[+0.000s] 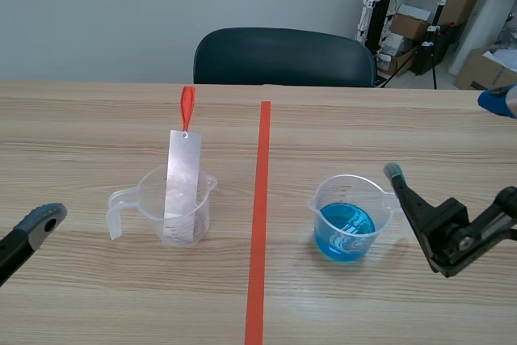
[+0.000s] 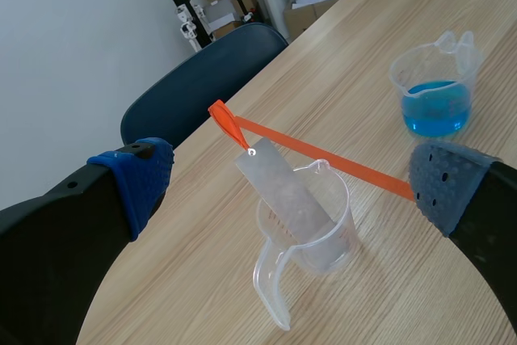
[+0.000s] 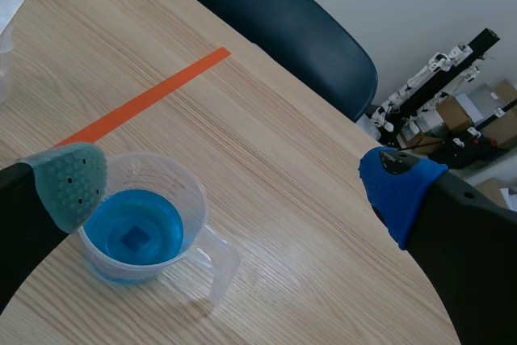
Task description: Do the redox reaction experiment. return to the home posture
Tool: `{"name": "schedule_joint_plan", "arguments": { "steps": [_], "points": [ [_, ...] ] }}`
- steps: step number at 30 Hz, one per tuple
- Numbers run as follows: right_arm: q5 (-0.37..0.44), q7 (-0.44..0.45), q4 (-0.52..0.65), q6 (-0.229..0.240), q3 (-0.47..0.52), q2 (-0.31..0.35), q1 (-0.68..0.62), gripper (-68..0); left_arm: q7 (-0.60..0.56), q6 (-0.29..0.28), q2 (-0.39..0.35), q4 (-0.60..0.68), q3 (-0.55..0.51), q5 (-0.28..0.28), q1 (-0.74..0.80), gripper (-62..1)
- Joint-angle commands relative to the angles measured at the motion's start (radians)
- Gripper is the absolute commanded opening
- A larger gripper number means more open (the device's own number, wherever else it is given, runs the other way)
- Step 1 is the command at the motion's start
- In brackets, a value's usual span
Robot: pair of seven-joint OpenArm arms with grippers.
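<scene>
Strip [image 1: 182, 179] of shiny metal with an orange-red tab on top stands leaning in the clear cup [image 1: 161, 217]. That cup sits on the surface [image 1: 81, 135], on the left side of the orange-red tape line [image 1: 258, 224]. On the other side of the line sits the blue cup [image 1: 346, 220], a clear cup with blue water [image 1: 344, 232] in its bottom.

Both things are set down and nothing is being carried. So I think the only job left is to bring the arms home.

The left jaws are spread wide and pinch nothing. They hang low, near the clear cup but apart from it. That arm can just pull back.

The right jaws are spread wide too, and empty. One grey-green pad [image 3: 71, 185] is just beside the rim of the blue cup, maybe touching it; I cannot tell. This is the tricky arm. It should go up first, then back, slow and straight. A sideways swing could bump the cup and spill the blue water.

The strip is tall and only leans on its cup, so a knock could tip it out. Keep the left arm away from it.

Behind the surface there is a dark chair [image 1: 283, 58].
</scene>
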Motion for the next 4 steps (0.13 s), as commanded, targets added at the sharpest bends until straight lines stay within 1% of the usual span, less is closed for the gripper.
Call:
{"name": "schedule_joint_plan", "arguments": {
  "steps": [1,4],
  "points": [
    [0.007,0.008,0.017,-0.004,0.008,0.003,0.009,0.4,-0.01,0.004,0.005,0.012,0.004,-0.01,-0.003,0.6],
    [0.007,0.008,0.017,-0.004,0.008,0.003,0.009,0.4,-0.01,0.004,0.005,0.012,0.004,-0.01,-0.003,0.6]
  ]
}}
